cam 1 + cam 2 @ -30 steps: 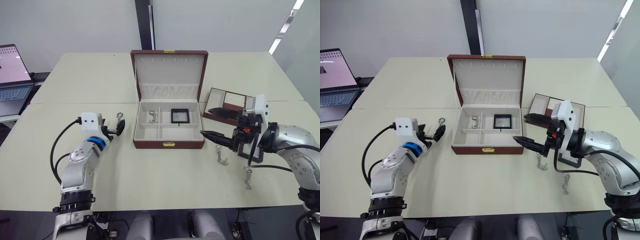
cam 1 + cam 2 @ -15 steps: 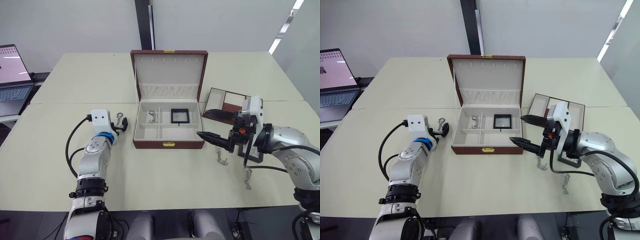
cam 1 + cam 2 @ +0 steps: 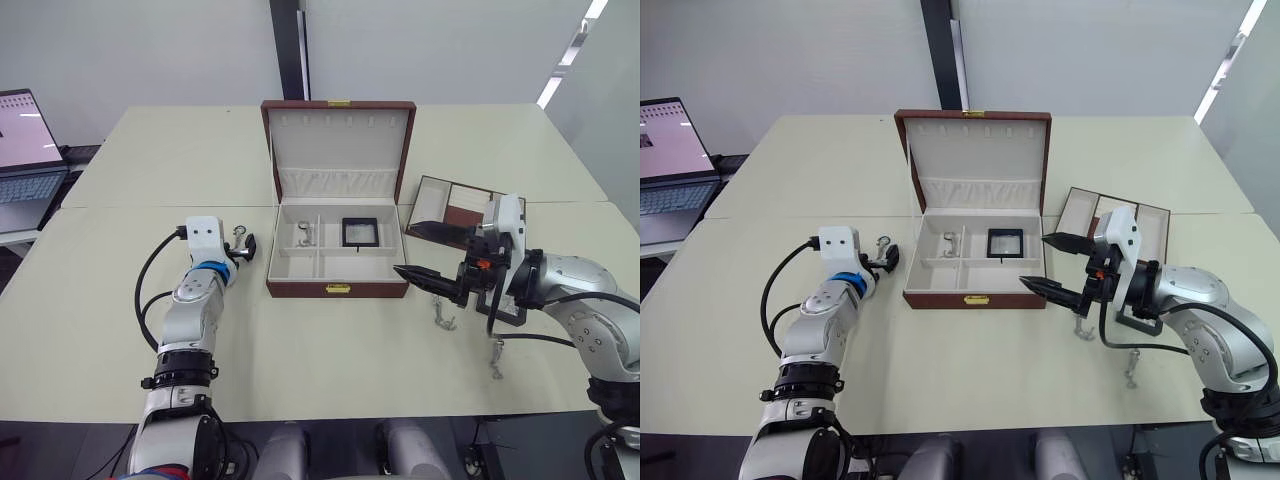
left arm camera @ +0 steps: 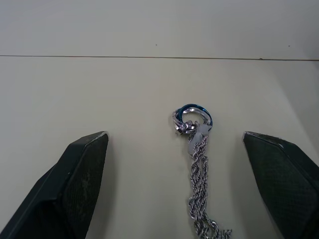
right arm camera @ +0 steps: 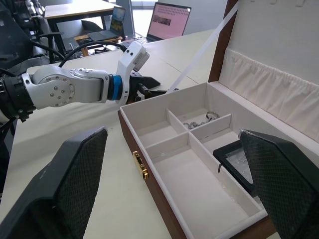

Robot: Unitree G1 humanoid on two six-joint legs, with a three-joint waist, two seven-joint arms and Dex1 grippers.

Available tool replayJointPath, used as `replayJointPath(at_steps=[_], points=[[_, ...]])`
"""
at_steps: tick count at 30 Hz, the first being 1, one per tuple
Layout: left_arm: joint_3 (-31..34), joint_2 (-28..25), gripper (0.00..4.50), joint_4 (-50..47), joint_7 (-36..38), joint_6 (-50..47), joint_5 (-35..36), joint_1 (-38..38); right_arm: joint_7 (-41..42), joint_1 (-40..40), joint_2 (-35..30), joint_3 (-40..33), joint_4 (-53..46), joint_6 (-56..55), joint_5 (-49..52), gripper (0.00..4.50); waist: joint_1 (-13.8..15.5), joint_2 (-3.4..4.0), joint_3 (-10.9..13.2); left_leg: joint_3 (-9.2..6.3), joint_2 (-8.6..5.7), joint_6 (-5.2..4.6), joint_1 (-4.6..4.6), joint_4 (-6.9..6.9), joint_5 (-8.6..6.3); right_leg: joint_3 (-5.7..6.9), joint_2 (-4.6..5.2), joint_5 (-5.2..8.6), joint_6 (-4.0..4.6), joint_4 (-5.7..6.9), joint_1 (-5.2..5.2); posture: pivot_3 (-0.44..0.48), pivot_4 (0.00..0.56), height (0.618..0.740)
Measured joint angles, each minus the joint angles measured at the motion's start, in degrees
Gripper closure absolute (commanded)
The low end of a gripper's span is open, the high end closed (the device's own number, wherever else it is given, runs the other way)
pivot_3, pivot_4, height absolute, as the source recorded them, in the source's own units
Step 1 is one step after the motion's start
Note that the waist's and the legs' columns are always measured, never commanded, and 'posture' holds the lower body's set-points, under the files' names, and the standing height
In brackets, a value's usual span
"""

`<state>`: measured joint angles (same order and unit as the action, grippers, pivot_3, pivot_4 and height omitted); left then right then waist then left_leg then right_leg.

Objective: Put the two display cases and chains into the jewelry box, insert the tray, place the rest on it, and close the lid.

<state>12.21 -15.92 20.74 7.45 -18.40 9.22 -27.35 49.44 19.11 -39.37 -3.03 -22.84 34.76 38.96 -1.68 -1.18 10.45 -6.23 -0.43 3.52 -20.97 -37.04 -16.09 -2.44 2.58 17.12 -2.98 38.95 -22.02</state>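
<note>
**Lining up the left tool on the chain beside the box**

Left eye view: I am holding the left tool (image 3: 243, 247) just left of centre, spread, over a chain (image 3: 238, 233) lying on the desk (image 3: 120, 290) close to the jewelry box (image 3: 337, 262). The box is sitting mid-frame with its lid (image 3: 338, 150) standing open; one display case (image 3: 360, 231) and another chain (image 3: 305, 236) are already lying in its back compartments. At right, my right tool (image 3: 425, 250) is hovering spread by the box's front corner. The second display case (image 3: 500, 302) is resting behind that arm, two more chains (image 3: 441, 312) are lying below it, and the tray (image 3: 455, 212) is waiting at mid right. A laptop (image 3: 25, 150) is sitting at the far left edge.

Left wrist view: the chain's ring (image 4: 193, 117) is sitting centre-right between my spread fingers (image 4: 75, 184), slightly off-centre. I judge I should be shifting toward it, lowering until both tips are touching the desk, then closing on the twisted links.

Right wrist view: the box wall is rising near the chain, so I am planning to lift it high over the rim.
</note>
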Motion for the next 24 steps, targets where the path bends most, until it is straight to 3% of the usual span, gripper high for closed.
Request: replayJointPath(at_steps=[14,24], points=[[1.03,0.53,4.36,-1.89,0.25,-1.22,0.00,1.26,0.05,0.00,-0.10,0.00,0.00,0.71,0.00,0.00,0.12,0.06,-0.08,0.00,-0.05,0.00,0.01,0.00,0.00,0.00,0.04,0.00,0.00,-0.02,0.03,0.000,0.150,0.740],[1.99,1.30,4.47,-1.94,0.51,-0.77,0.90,1.35,0.03,0.00,-0.10,-0.01,0.00,0.74,0.00,0.00,0.15,0.06,-0.08,0.00,-0.04,0.00,0.01,0.00,0.00,0.00,0.05,0.00,0.00,-0.02,0.03,0.000,0.150,0.740]])
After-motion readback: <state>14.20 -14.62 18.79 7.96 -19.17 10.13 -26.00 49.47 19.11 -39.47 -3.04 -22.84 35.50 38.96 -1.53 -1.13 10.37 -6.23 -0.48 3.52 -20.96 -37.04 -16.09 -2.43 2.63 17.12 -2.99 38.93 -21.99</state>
